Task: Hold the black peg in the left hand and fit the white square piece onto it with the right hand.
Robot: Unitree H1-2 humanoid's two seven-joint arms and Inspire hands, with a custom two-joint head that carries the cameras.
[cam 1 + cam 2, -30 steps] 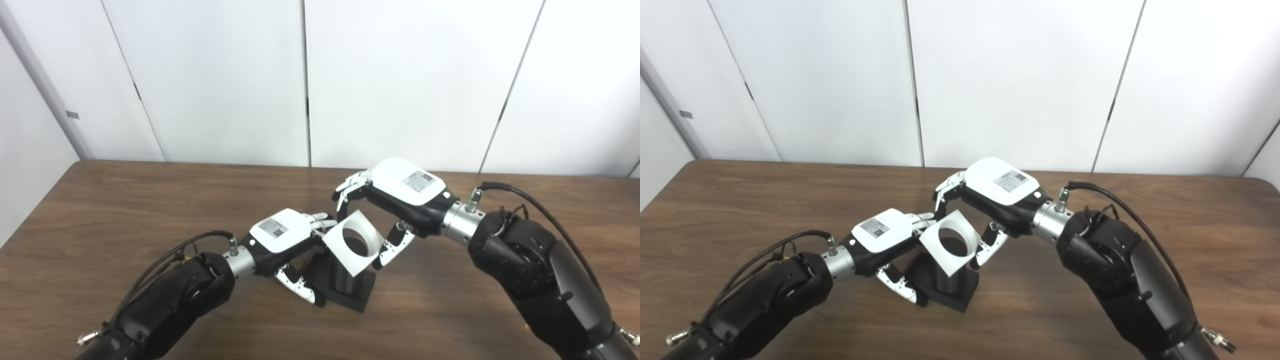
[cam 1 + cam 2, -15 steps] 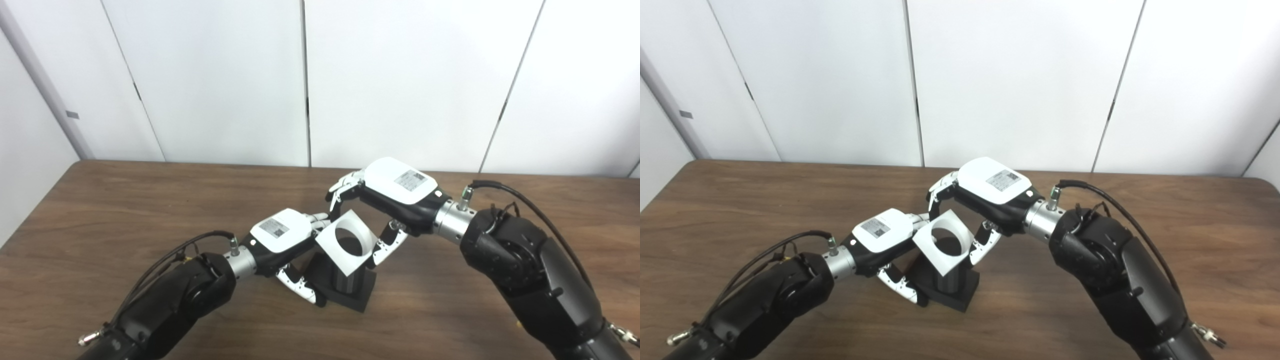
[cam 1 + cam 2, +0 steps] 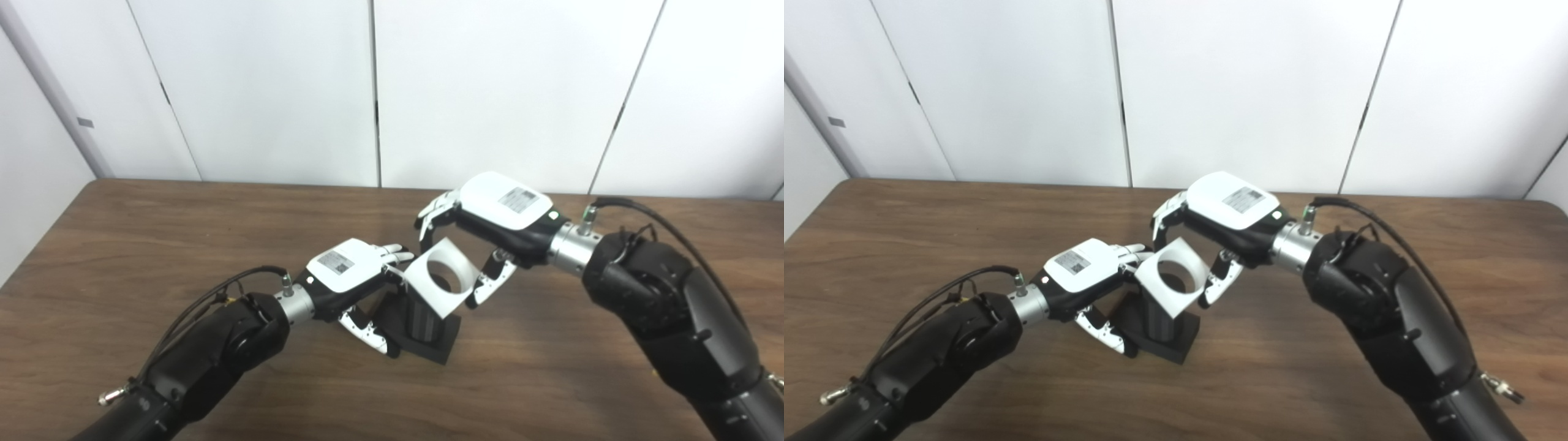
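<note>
Black peg (image 3: pixel 422 321) stands on its square base near the middle of the wooden counter (image 3: pixel 153 245), slightly toward the near edge. Left robot hand (image 3: pixel 349 278) rests part open beside the peg, thumb down along the base's left side, fingers reaching over behind the top. Right robot hand (image 3: pixel 490 214) pinches the white square piece (image 3: pixel 442 286) between fingers above and thumb below. Piece is tilted, its round hole facing the cameras, lying over the peg's top; whether it is seated cannot be told.
</note>
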